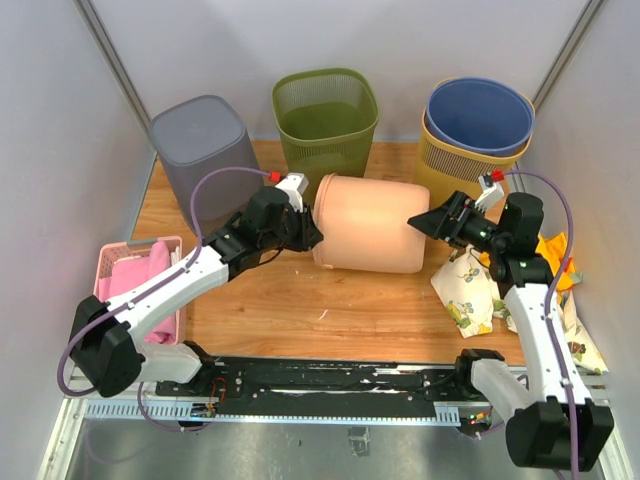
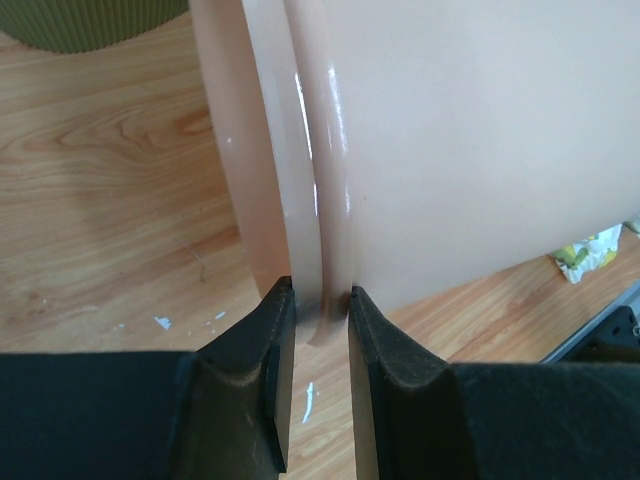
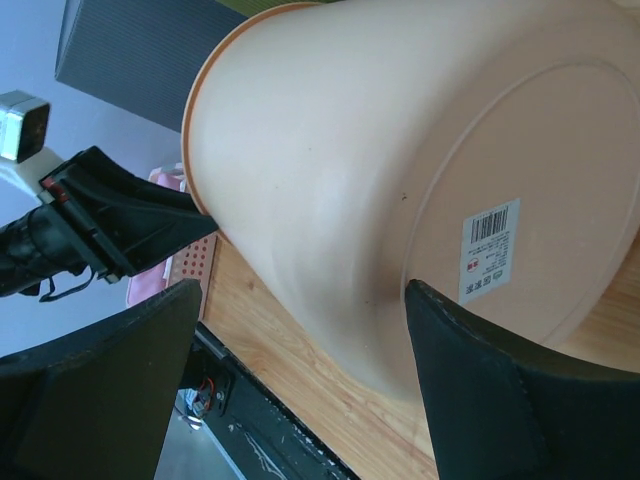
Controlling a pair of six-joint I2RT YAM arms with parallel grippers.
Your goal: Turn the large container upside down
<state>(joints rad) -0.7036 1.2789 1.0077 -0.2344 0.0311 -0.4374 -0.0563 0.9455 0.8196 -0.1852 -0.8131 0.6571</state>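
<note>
The large peach container lies on its side in the middle of the wooden table, rim to the left, base to the right. My left gripper is shut on its rim; in the left wrist view the rim runs down between the two pads. My right gripper is open at the base end. In the right wrist view the base with its barcode label shows at the right of the frame, and one fingertip sits at the base's edge; I cannot tell if it touches.
A grey bin, a green mesh bin and a yellow bin holding a blue one stand along the back. A pink basket with cloth sits at the left, and patterned cloth at the right.
</note>
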